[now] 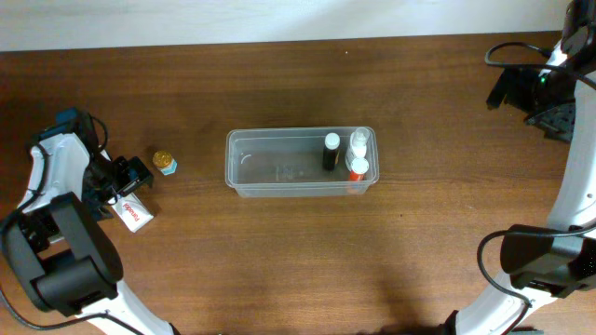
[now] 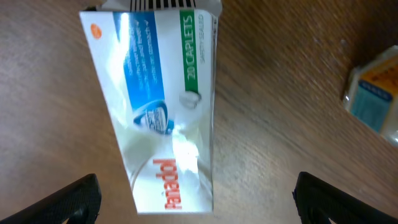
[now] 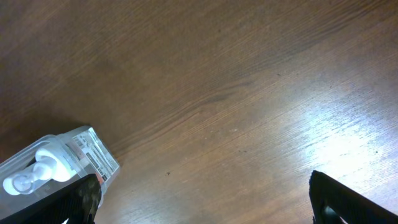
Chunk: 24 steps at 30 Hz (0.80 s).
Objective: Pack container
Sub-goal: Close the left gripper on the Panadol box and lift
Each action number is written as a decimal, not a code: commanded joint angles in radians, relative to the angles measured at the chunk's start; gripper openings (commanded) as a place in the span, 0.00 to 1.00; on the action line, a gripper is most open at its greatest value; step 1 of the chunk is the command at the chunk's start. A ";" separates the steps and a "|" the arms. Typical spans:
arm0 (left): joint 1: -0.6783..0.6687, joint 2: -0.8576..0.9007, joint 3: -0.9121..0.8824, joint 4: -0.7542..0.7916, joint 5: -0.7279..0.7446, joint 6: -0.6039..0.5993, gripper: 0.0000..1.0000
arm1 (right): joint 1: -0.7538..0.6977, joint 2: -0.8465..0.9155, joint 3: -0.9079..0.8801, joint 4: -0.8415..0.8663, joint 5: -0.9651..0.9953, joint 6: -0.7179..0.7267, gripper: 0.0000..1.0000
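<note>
The clear plastic container (image 1: 279, 175) sits mid-table with a black bottle (image 1: 331, 152) with a white cap and two white-capped bottles (image 1: 358, 156) standing at its right end. Its corner with a white bottle shows in the right wrist view (image 3: 56, 165). A white, blue and green Panadol box (image 1: 133, 215) lies on the table at the left and fills the left wrist view (image 2: 158, 106). A small yellow-capped bottle (image 1: 165, 163) stands near it and shows in the left wrist view (image 2: 376, 93). My left gripper (image 2: 196, 199) is open right at the box's end. My right gripper (image 3: 205, 199) is open and empty over bare table at the far right.
The wooden table (image 1: 298, 270) carries nothing else. The right arm's base and cables (image 1: 549, 88) stand at the front right. The left arm's body (image 1: 60, 251) is at the front left.
</note>
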 commanded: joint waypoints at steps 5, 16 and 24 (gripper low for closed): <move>0.007 0.065 0.019 0.025 -0.009 -0.013 1.00 | 0.000 0.001 0.001 -0.005 0.009 0.005 0.98; 0.006 0.072 0.009 0.046 -0.076 -0.013 0.99 | 0.000 0.001 0.001 -0.005 0.009 0.005 0.98; 0.006 0.079 -0.009 0.074 -0.076 -0.013 0.98 | 0.000 0.001 0.001 -0.005 0.009 0.005 0.98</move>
